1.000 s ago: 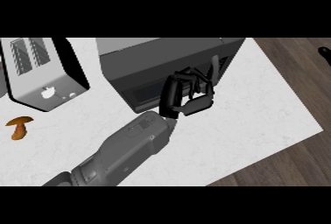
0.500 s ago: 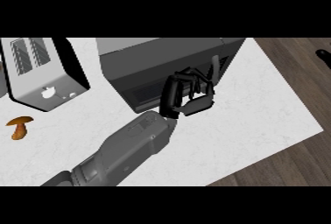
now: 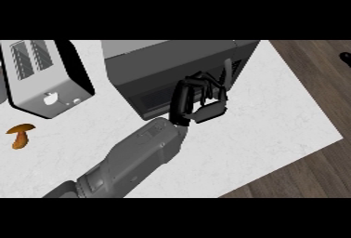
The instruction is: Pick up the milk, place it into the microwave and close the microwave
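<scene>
The dark grey microwave [image 3: 171, 65] stands at the back middle of the white counter [image 3: 274, 125], and its door looks closed. My left hand [image 3: 198, 100] is against the microwave's front, fingers loosely bent and resting on the door, holding nothing that I can see. Its grey forearm [image 3: 137, 158] comes in from the lower left. The milk is not in sight. My right hand shows only as a dark bit at the right edge.
A silver toaster [image 3: 41, 79] stands at the left. A small brown mushroom-like item [image 3: 19, 135] lies near the left edge. The counter ends at the right and lower right over wooden floor [image 3: 308, 172].
</scene>
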`<state>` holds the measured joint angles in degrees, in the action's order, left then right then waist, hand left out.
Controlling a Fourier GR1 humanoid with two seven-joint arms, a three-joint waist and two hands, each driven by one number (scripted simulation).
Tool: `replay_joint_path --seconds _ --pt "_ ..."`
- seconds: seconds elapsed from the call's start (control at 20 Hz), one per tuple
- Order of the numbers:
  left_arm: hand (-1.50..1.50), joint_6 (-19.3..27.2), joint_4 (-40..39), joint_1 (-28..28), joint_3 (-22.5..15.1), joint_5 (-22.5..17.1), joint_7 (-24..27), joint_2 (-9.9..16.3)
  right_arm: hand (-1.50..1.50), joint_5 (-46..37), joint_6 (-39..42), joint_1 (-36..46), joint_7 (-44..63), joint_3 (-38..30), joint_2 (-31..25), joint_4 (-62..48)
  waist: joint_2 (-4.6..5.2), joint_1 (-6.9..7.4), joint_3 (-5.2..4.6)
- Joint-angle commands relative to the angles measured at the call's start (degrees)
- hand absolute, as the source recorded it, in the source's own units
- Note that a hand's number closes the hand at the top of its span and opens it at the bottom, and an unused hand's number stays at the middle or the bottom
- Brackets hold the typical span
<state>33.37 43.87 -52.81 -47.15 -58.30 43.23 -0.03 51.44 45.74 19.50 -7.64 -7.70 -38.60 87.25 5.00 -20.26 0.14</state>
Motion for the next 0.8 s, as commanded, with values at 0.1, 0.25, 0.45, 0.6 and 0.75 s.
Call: replay_joint_path --seconds 0.1,0.25,0.45,0.6,0.75 --pt "1.50 -1.50 -5.37 -3.70 1.51 -1.74 -1.52 0.03 -1.50 1.51 1.35 0.26 0.93 -0.12 -1.80 0.21 0.60 -0.63 -0.20" --pt "1.50 -1.71 -5.97 -4.64 -0.88 -0.48 -1.49 0.03 -1.50 3.23 2.41 0.94 0.57 -0.46 -2.03 -0.30 0.76 -1.03 0.06" --pt "1.50 0.10 -8.86 -4.26 -2.55 -0.10 -2.59 0.03 -1.50 4.98 3.23 0.36 0.79 0.77 -1.31 0.07 0.67 -0.67 0.14" --pt "1.50 2.45 -9.65 -4.37 -3.04 -0.95 -4.48 0.02 -1.50 6.12 4.67 0.90 1.29 1.77 -1.72 0.34 0.56 0.33 0.10" --pt "1.50 3.16 -10.48 -4.35 -2.34 -2.49 -5.74 0.02 -1.50 7.09 5.36 0.34 1.56 1.30 -2.86 0.24 0.28 1.22 0.01"
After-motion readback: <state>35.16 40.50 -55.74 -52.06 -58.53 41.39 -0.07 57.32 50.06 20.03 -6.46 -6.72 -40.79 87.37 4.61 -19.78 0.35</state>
